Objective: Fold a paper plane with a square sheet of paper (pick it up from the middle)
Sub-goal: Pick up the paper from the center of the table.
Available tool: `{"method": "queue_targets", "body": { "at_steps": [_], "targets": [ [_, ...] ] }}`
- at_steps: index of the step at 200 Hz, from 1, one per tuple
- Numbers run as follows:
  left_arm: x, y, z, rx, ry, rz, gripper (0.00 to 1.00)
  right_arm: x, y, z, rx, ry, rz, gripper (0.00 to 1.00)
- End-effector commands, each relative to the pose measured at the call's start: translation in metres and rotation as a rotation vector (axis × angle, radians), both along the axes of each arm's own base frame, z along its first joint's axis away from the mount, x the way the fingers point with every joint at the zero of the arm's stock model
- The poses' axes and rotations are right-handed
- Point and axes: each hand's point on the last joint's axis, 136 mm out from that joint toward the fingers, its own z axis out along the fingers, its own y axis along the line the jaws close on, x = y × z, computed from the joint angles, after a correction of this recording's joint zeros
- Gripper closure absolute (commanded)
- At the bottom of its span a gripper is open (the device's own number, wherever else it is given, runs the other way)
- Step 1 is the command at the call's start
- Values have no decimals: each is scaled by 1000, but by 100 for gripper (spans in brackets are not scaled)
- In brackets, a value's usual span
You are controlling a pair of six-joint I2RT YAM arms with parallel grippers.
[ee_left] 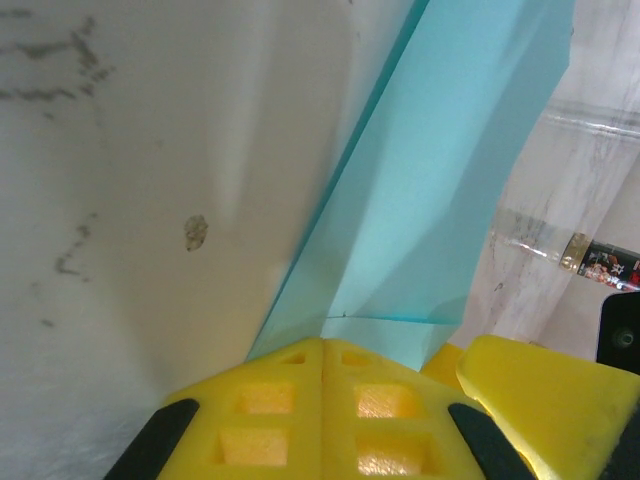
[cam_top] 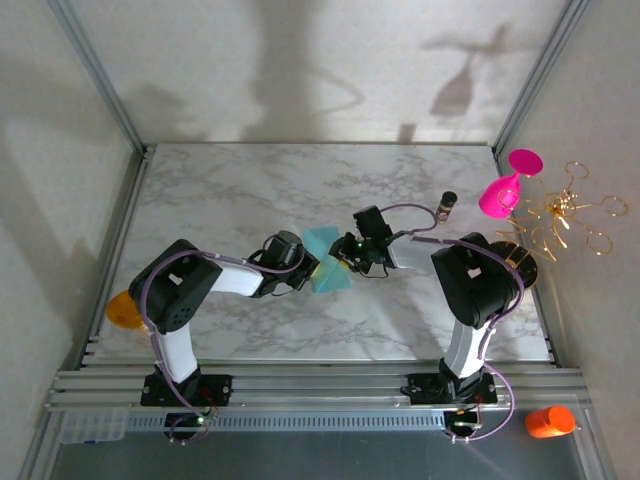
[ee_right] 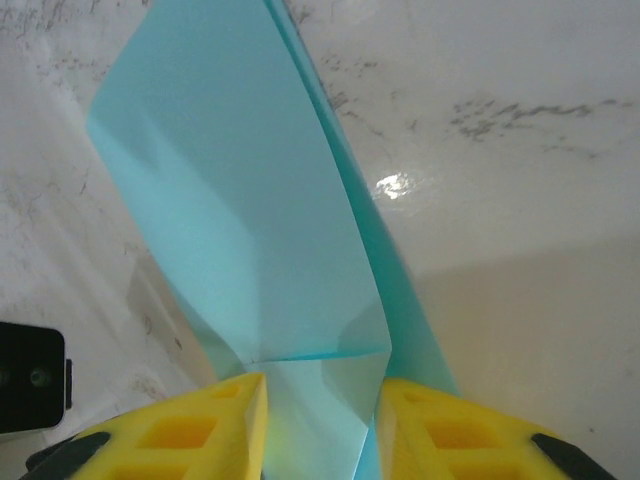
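The square sheet of paper [cam_top: 322,245], teal-blue and partly folded with a crease across it, lies on the marble table [cam_top: 250,190] between both grippers. My left gripper [cam_top: 308,270] comes in from the left; in the left wrist view its yellow fingers [ee_left: 280,400] are pressed together, and my left gripper [ee_left: 322,342] is shut on the lower edge of the paper [ee_left: 440,180]. My right gripper [cam_top: 342,262] meets it from the right. In the right wrist view my right gripper [ee_right: 318,395] has its jaws apart, with a folded flap of the paper [ee_right: 230,200] standing between them.
A pink goblet [cam_top: 505,190] and a gold wire stand [cam_top: 560,215] sit at the table's right edge, with a small dark bottle [cam_top: 448,203] near them. An orange object [cam_top: 122,310] lies off the left edge and another one [cam_top: 550,421] at the bottom right.
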Motion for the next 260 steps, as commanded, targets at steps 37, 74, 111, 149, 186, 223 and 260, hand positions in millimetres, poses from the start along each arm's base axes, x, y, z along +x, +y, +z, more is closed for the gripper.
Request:
{"method": "queue_targets", "body": {
  "at_steps": [37,74,111,149,186,223,260],
  "targets": [
    [-8,7,-12,57,28,-2,96,-11,11,7,39,-21,89,70],
    [-6,7,-12,72,26,-9,96,-15,17,2,65,-38,153,76],
    [-6,6,-11,72,25,-15,96,-18,17,-6,57,-31,172,80],
    [-2,3,-3,69,9,-21,95,-17,16,-11,41,-32,177,84],
    [1,-2,4,53,-7,-38,93,-17,16,-15,31,-31,183,92],
    [23,10,43,24,-134,-42,81,-3,11,10,31,-137,162,100],
    [41,50,107,44,-338,-37,60,17,4,64,125,-319,149,100]
  ]
}}
